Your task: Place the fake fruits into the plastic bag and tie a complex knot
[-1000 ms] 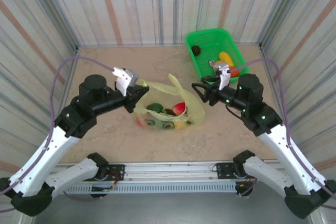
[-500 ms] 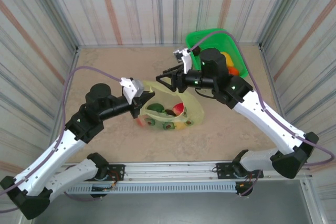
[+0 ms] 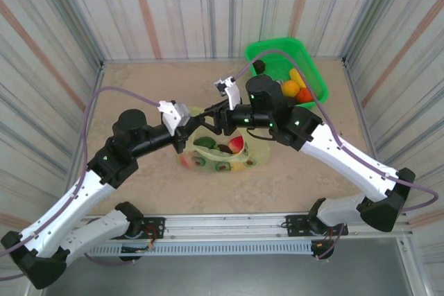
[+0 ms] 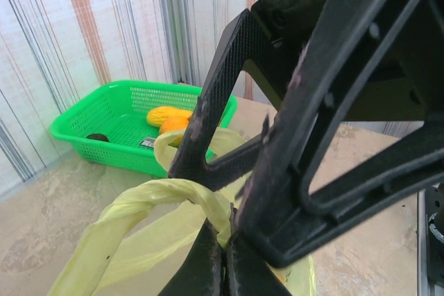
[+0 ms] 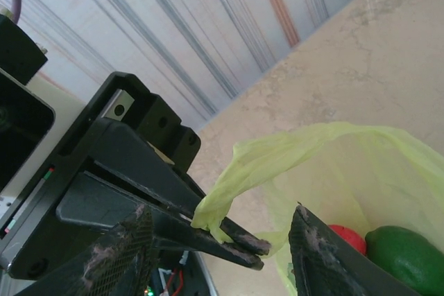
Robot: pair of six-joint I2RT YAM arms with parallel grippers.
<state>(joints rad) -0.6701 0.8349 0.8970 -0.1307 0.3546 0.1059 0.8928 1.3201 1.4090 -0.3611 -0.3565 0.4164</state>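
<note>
We see the plastic bag (image 3: 257, 149) lying on the bench (image 3: 139, 84) between the two arms, its mouth upward, with fake fruits (image 3: 238, 145) inside - a red one and a green one show most clearly through the thin film.

The left gripper (image 3: 189, 129) is clenched on the bag's handle (image 4: 159, 199) at the bag's left edge. In the left wrist view the yellow-green strip is pinched between the closed jaws and arches out to the left as a loop.

The right gripper (image 3: 210, 117) hangs just beside the left one, over the bag's far left rim, jaws apart and grasping nothing. In its own wrist view its fingers (image 5: 132, 254) stand on either side of the handle strip without touching it, and the tips of the left gripper lie straight ahead, nipping that strip. Below the strip the bag opens out, with the red fruit (image 5: 347, 237) and the green fruit (image 5: 406, 254) resting inside.

The green basket (image 3: 267, 46) sits in the far right corner of the bench, well apart from the bag - in it lie a yellow fruit (image 3: 300, 77), an orange fruit (image 3: 291, 88) and a dark fruit (image 3: 259, 66).
</note>
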